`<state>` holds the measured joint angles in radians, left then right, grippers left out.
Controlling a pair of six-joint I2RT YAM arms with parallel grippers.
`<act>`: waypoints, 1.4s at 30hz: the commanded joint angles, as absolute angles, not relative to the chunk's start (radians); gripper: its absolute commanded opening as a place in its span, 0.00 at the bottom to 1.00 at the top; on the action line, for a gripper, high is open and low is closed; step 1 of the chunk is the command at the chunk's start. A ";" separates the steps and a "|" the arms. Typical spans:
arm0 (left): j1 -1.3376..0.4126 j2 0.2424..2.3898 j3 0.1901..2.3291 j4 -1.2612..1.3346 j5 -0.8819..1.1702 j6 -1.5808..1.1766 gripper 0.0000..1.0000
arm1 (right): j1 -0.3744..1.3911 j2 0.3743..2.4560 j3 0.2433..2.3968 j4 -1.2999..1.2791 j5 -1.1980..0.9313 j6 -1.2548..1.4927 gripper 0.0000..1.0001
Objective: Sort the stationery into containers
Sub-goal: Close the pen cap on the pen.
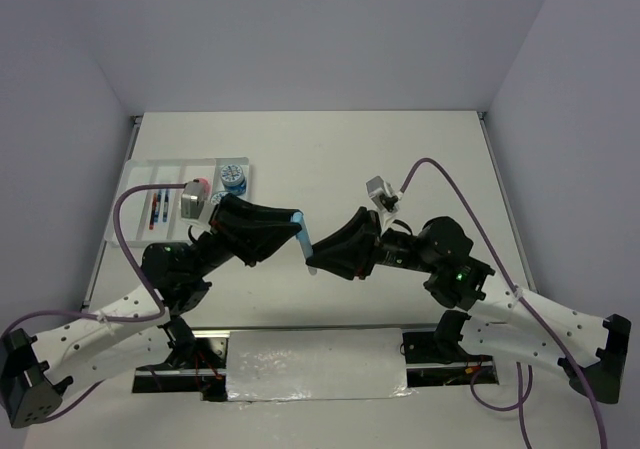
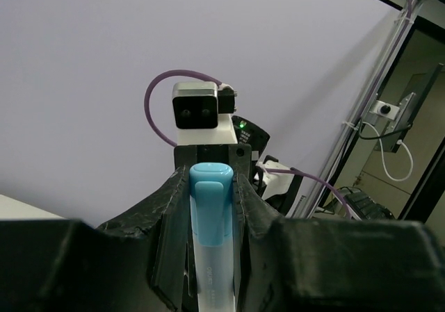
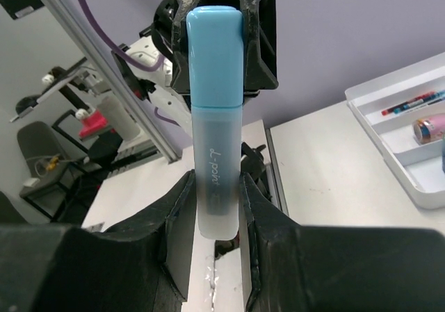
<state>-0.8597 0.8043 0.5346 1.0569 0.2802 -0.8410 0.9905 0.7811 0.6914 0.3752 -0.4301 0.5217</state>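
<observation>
A light-blue highlighter (image 1: 304, 241) with a clear body hangs in mid-air over the table's middle, held at both ends. My left gripper (image 1: 289, 231) is shut on its blue cap (image 2: 211, 201); the cap fills the left gripper (image 2: 211, 181). My right gripper (image 1: 326, 259) is shut on the clear body (image 3: 217, 180), its pads against both sides of it in the right wrist view (image 3: 216, 204). The white divided tray (image 1: 128, 207) lies at the far left. It holds thin pens (image 1: 155, 207), a pink-orange cylinder (image 1: 198, 184) and two blue-white rolls (image 1: 233, 176). The tray also shows in the right wrist view (image 3: 379, 128).
A white padded strip (image 1: 315, 365) lies along the table's near edge between the arm bases. Purple cables loop above both arms. The white table (image 1: 330, 159) runs back to the wall behind the grippers.
</observation>
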 commanded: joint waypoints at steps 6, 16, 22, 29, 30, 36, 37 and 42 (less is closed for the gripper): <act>-0.879 0.770 0.609 0.824 0.360 -0.721 0.45 | 0.989 0.813 0.856 0.364 -0.451 0.427 0.00; -0.879 0.724 0.759 0.569 0.337 -0.571 0.61 | 1.014 0.816 0.861 0.299 -0.437 0.377 0.00; -0.879 0.736 0.752 0.566 0.391 -0.580 0.61 | 1.014 0.825 0.879 0.307 -0.436 0.377 0.00; -0.879 0.749 0.733 0.580 0.433 -0.589 0.49 | 1.014 0.841 0.922 0.276 -0.439 0.365 0.00; -0.879 0.750 0.736 0.581 0.433 -0.589 0.35 | 1.014 0.842 0.922 0.276 -0.446 0.364 0.00; -0.879 0.750 0.778 0.563 0.437 -0.566 0.02 | 1.017 0.857 0.910 0.265 -0.483 0.350 0.02; -0.879 0.749 0.785 0.557 0.434 -0.565 0.00 | 1.016 0.867 0.908 0.262 -0.503 0.341 0.06; -0.879 0.767 0.842 0.511 0.446 -0.560 0.00 | 1.019 0.894 0.903 0.244 -0.509 0.319 0.32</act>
<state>-0.8764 0.7528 0.7692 0.4931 0.4297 -0.5861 1.0042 0.8623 0.8696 0.2619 -0.4522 0.3435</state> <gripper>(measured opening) 0.388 0.335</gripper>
